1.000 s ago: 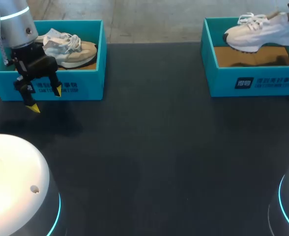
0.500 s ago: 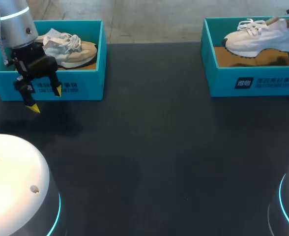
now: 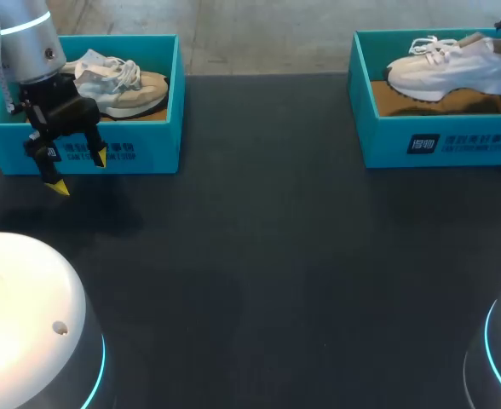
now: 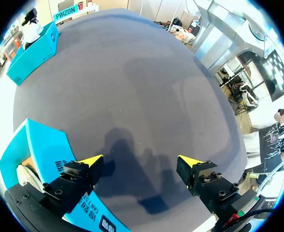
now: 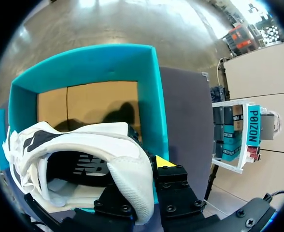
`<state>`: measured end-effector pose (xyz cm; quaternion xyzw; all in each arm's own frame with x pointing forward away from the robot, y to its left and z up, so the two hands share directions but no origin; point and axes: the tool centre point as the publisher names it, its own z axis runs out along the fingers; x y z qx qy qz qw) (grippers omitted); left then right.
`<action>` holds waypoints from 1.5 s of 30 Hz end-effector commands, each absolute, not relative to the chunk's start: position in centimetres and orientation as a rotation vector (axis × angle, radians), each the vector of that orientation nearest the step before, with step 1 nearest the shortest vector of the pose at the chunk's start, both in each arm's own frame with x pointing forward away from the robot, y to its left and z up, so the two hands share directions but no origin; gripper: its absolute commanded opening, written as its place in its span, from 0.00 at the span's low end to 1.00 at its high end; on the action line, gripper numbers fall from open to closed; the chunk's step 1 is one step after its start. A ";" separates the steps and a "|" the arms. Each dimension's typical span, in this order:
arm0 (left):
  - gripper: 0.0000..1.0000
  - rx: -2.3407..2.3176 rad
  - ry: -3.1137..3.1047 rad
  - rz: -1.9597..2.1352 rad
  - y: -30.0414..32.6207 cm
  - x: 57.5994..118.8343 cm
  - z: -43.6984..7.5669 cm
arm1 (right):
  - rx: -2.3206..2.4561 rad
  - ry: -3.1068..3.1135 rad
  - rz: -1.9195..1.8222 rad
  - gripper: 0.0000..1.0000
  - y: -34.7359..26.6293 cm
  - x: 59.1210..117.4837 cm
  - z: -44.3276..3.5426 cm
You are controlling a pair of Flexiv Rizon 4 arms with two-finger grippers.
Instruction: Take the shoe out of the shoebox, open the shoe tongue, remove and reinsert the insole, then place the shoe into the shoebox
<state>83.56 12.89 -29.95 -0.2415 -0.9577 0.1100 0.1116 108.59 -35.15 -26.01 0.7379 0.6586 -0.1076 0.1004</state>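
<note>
From above, the white shoe (image 3: 451,66) hangs over the right shoebox (image 3: 438,141), clear of its brown cardboard floor. Its toe points toward the table's middle and its heel sits at the view's right edge. It has white laces, a thick pale sole and a dark tread underneath. The box is teal and carries a dark label (image 3: 423,143) with dark writing beside it on its front wall. Of the right jaws only a dark scrap shows at the heel. The left arm (image 3: 25,43) stands over the left shoebox (image 3: 148,141), which holds a beige shoe (image 3: 118,81). The left jaws hang in front of that box above the dark table (image 3: 259,256), with their yellow tips (image 3: 57,186) apart and nothing between them.

In the left wrist view, the left jaws are spread wide over the bare table (image 4: 132,96). One finger is just over a corner of the left shoebox (image 4: 40,150), whose printed label is partly hidden. The right shoebox (image 4: 33,50) lies far across the table.

In the right wrist view, the right jaws hold the white shoe (image 5: 98,154) by its mesh heel collar. One yellow tip (image 5: 162,161) presses the outside, and the other finger is hidden by the shoe. The lining is dark and the insole bears a logo. The right shoebox (image 5: 151,96) lies beyond the shoe, which casts a shadow on its floor.
</note>
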 end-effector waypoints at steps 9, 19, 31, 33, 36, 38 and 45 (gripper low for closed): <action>1.00 -0.709 -2.812 0.319 12.9 83.5 -29.9 | 2.247 1.927 -0.343 0.00 -35.8 109.4 -28.0; 1.00 -0.709 -2.812 0.319 12.9 83.5 -29.9 | 2.295 1.901 -0.343 0.00 -36.6 109.3 -28.9; 1.00 -0.709 -2.812 0.319 12.9 83.5 -29.9 | 2.303 1.906 -0.354 0.00 -36.6 108.4 -30.0; 1.00 -0.709 -2.812 0.319 12.9 83.5 -29.9 | 2.301 1.914 -0.351 0.00 -36.6 108.2 -30.2; 1.00 -0.709 -2.812 0.319 12.9 83.5 -29.9 | 2.268 1.939 -0.324 0.00 -36.5 107.9 -30.3; 1.00 -0.709 -2.812 0.319 12.9 83.5 -29.9 | 2.249 1.949 -0.318 0.00 -36.4 107.6 -30.2; 1.00 -0.709 -2.812 0.319 12.9 83.5 -29.9 | 2.227 1.966 -0.316 0.00 -36.3 107.0 -30.7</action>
